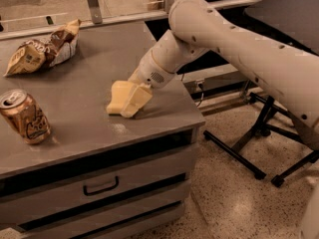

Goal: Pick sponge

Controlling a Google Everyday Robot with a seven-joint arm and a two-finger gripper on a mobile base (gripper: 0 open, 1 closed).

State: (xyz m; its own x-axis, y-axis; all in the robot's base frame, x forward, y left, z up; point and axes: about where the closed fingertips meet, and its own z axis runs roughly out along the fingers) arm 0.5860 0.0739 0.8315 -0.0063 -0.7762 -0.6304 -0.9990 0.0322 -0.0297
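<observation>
The sponge [117, 96] is a pale yellow flat foam block lying on the grey cabinet top [89, 128], near its right front part. My gripper [132, 105], at the end of the white arm [234, 39], is down at the sponge's right side and overlaps it, low over the top. The gripper covers the right part of the sponge.
A brown soda can [25, 116] stands at the front left. A brown-and-yellow snack bag [44, 51] lies at the back left. The cabinet's right edge is just right of the gripper, with drawers [99, 185] below. Black stand legs [259, 133] are on the floor to the right.
</observation>
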